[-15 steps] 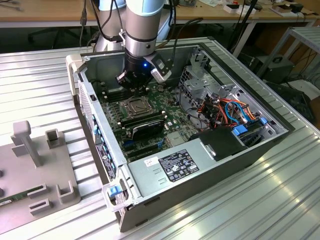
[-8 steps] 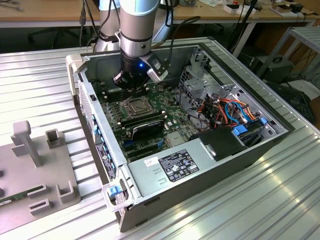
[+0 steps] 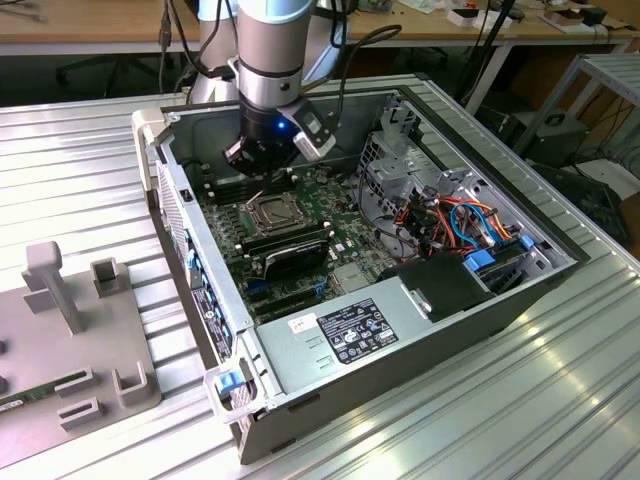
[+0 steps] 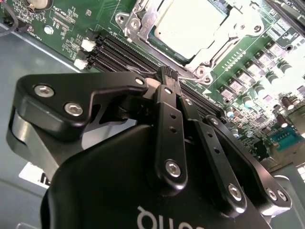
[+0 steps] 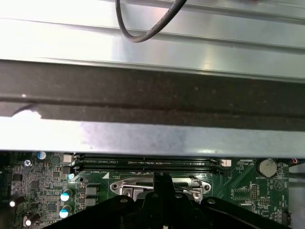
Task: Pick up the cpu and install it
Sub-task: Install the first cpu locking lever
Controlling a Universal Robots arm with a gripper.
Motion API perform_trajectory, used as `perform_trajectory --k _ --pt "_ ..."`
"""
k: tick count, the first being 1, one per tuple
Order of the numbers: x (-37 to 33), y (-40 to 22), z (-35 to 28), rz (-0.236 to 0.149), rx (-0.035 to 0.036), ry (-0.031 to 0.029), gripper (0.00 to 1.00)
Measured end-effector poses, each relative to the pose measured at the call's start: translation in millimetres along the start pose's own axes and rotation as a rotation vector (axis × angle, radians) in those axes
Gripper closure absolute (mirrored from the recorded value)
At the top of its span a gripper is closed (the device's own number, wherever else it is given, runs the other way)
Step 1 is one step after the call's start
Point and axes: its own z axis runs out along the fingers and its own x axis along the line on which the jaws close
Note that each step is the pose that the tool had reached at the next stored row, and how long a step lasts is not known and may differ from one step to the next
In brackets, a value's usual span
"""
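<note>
Sitting socketed, the cpu [image 4: 190, 26] (partly cropped) lies near the gripper [image 4: 167, 75].

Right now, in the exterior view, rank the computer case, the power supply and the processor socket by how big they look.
Largest: computer case.
Then: power supply.
Smallest: processor socket.

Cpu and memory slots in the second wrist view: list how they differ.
The cpu is square with a pale silver top; the memory slots are long, narrow and black. The cpu lies inside a metal frame; the slots lie outside it. Both sit on the green motherboard.
</note>
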Motion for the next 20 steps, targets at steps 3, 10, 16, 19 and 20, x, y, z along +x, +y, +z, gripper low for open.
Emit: perform_trajectory --k 3,10,16,19,20 --pt "6.8 0.3 -0.8 -0.001 0.0007 -0.0176 0.89" --pt "8.9 2.4 -0.9 -0.002 0.0010 -0.0209 0.89" --pt "9.9 4.7 -0.8 -0.001 -0.0052 -0.0245 0.89" --pt "9.8 4.8 -1.3 0.000 -0.0204 -0.0289 0.89" --pt "9.8 4.8 -1.7 0.001 -0.0248 -0.0294 0.89"
